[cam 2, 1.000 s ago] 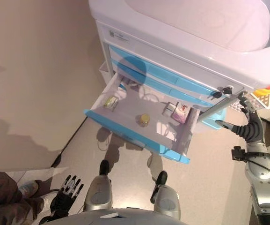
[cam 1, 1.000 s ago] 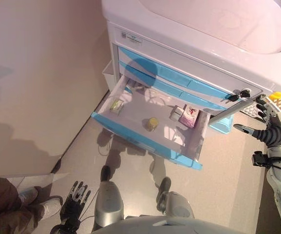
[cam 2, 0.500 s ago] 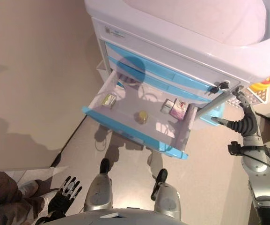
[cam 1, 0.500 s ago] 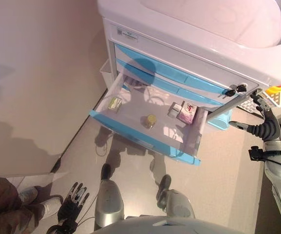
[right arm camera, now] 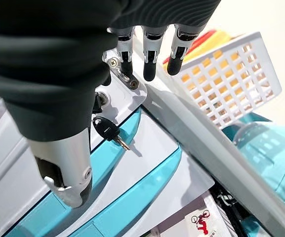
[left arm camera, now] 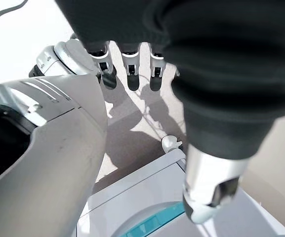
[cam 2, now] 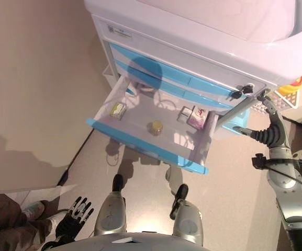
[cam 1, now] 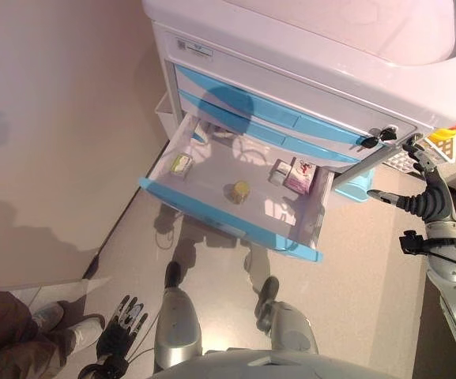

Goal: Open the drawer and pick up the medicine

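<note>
The white cart's lowest blue-fronted drawer (cam 1: 226,224) stands pulled out. Inside lie a small green box (cam 1: 181,163) at the left, a yellow round bottle (cam 1: 241,191) in the middle, and a small white box (cam 1: 280,170) beside a pink-and-white medicine box (cam 1: 301,175) at the right. My right hand (cam 1: 428,205) is open with straight fingers, held in the air beside the cart's grey side bar (cam 1: 360,167), apart from the drawer. Its wrist view shows the fingers (right arm camera: 149,61) near the bar's mount and holding nothing. My left hand (cam 1: 122,332) hangs open at the lower left.
Keys (cam 1: 378,136) hang from the lock at the cart's right edge. A white mesh basket (right arm camera: 231,74) hangs on the cart's right side. Two shut blue drawers (cam 1: 251,118) sit above the open one. A person's shoe (cam 1: 50,316) stands at the lower left. A wall runs along the left.
The camera has shifted, so the cart sits further left and higher. My right hand stays open beside the side bar. The things in the drawer have not moved.
</note>
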{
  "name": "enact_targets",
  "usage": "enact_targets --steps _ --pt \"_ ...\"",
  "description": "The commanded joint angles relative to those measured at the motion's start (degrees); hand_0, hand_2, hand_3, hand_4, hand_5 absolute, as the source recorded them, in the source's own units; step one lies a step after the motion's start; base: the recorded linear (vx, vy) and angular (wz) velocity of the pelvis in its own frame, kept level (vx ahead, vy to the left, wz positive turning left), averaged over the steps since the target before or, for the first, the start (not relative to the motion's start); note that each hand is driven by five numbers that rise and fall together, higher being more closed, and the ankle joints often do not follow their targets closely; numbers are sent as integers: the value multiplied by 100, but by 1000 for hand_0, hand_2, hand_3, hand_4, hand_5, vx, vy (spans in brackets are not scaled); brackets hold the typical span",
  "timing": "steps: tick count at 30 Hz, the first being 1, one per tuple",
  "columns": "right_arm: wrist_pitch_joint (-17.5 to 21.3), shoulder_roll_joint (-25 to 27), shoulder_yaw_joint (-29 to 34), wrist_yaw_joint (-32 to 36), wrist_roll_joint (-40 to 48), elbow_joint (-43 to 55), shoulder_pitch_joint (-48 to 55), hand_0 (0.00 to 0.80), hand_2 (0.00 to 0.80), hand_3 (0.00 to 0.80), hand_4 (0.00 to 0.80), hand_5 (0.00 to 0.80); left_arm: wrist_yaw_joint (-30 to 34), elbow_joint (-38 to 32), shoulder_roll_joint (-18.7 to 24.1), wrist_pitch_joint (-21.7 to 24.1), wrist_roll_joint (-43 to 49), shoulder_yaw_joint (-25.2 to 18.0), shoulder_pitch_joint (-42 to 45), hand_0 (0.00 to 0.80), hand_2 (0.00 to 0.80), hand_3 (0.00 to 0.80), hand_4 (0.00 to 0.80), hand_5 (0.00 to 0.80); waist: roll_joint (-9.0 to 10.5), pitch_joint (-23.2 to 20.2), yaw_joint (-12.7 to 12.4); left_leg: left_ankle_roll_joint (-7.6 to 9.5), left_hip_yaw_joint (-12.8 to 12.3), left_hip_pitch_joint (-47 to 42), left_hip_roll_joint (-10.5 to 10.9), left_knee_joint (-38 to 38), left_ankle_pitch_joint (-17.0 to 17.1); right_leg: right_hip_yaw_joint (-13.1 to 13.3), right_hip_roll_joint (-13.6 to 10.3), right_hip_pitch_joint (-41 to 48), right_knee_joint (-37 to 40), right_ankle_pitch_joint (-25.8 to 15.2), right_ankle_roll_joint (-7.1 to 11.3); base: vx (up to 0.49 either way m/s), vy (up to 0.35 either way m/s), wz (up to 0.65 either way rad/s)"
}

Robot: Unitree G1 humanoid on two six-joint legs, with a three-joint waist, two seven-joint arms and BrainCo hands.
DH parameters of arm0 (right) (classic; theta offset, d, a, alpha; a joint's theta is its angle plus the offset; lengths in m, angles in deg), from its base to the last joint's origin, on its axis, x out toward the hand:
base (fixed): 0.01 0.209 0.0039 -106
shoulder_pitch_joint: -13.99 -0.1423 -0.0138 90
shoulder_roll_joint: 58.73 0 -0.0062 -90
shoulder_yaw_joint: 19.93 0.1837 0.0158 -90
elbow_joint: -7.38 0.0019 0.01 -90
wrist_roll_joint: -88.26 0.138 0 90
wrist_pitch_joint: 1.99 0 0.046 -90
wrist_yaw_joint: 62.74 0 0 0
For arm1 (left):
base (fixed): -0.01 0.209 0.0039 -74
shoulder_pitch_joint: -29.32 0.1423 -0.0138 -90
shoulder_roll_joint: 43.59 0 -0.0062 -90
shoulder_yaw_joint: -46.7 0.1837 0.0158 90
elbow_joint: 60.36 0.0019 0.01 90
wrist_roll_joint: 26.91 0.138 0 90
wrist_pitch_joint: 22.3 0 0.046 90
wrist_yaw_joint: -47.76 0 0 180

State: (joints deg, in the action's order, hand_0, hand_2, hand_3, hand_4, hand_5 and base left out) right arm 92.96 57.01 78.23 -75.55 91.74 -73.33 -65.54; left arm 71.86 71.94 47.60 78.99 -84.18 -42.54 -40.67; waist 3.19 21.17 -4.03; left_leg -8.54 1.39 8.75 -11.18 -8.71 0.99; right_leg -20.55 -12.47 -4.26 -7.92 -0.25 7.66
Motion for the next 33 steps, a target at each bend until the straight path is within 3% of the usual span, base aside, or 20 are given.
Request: enact_targets --steps 1,7,16,24,28,33 --pt "3 -191 -1427 610 98 -110 40 0 0 0 0 0 118 -447 333 85 120 -48 294 0 0 0 0 0 355 -35 -524 392 -372 -189 98 -173 -154 175 -177 163 62 -273 292 0 0 0" --pt "350 -721 -1094 97 -6 -1529 834 0 0 0 0 0 85 -547 378 -81 137 -201 422 0 0 0 0 0 397 -125 -272 408 -589 -376 54 -75 -169 299 -140 184 143 -326 290 -2 -19 8" --pt "99 -1188 -750 -443 125 -3211 813 0 0 0 0 0 -102 -677 451 -433 346 -314 329 0 0 0 0 0 388 -257 -118 398 -834 -626 -15 0 -180 361 -78 312 276 -392 263 13 -46 -1" --pt "248 -1530 -396 -764 581 -4695 564 0 0 0 0 0 -209 -557 428 -507 454 -207 166 0 0 0 0 0 319 -348 -96 399 -936 -736 -9 70 -170 362 -61 366 350 -445 268 -2 -24 -6" --pt "422 -1556 -257 -750 725 -4910 536 0 0 0 0 0 -269 -593 428 -568 455 -199 128 0 0 0 0 0 278 -373 -92 407 -953 -780 -2 110 -162 354 -64 397 379 -460 270 -4 5 -3" --pt "825 -1533 -51 -610 766 -4220 725 0 0 0 0 0 -295 -682 346 -589 480 -240 231 0 0 0 0 0 238 -418 -26 429 -961 -812 44 220 -142 347 -92 367 409 -494 299 -5 7 -1"
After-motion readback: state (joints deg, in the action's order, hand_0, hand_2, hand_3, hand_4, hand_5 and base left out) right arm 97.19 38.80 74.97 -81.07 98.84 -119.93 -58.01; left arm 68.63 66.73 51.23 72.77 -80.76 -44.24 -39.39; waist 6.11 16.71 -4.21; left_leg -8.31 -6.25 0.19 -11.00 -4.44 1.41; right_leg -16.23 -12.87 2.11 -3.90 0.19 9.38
